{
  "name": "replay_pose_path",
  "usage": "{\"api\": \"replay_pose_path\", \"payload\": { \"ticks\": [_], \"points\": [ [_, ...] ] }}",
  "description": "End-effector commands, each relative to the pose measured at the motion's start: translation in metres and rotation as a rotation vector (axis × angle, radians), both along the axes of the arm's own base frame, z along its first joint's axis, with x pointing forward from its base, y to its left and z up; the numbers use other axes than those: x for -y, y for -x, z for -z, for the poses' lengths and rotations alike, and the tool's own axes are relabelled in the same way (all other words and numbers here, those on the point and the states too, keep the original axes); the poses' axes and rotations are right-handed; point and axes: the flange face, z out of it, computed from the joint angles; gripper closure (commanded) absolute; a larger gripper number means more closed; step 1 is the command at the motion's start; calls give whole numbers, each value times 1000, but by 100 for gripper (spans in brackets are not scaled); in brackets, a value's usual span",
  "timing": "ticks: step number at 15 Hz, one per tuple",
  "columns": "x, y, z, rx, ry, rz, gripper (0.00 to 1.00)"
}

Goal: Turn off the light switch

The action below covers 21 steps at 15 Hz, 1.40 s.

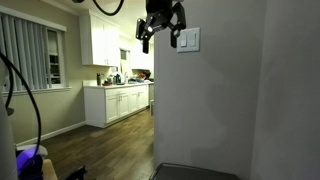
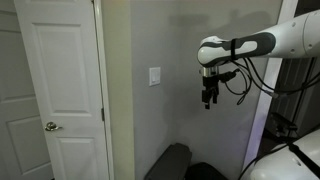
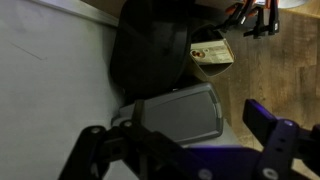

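The light switch is a small white wall plate on the grey-white wall, seen in both exterior views [image 1: 188, 39] [image 2: 154, 76]. My gripper [image 1: 160, 38] [image 2: 208, 100] hangs in the air in front of the wall, fingers pointing down. It is apart from the switch, beside it and at about its height or a little lower. In the wrist view the two fingers [image 3: 185, 148] stand wide apart with nothing between them. That view looks down along the wall to the floor, and the switch is out of its sight.
A white door [image 2: 58, 90] stands beside the switch wall. A kitchen with white cabinets [image 1: 118, 103] lies past the wall's corner. Below the gripper are a dark seat [image 3: 150, 50], a grey lidded bin and wooden floor [image 3: 270, 70].
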Motion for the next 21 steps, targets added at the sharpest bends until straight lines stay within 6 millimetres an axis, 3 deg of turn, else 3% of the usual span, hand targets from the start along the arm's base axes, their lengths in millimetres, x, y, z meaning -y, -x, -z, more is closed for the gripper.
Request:
{"api": "replay_pose_path", "payload": {
  "ticks": [1,2,3,4,7,9,12,15,21],
  "points": [
    [0,0,-1,-1,0,0,0],
    [0,0,-1,-1,0,0,0],
    [-12,-10,-2,2,25,-46,25],
    [-22,-18,-3,9,32,-73,26],
    [-67,-52,-6,91,48,-183,47],
    [-86,-77,-7,166,54,-214,59],
    [-95,-108,-7,245,44,-221,80],
    [-91,-132,-8,299,-35,-182,98],
    [-85,-161,-36,461,-213,-58,100]
  ]
}}
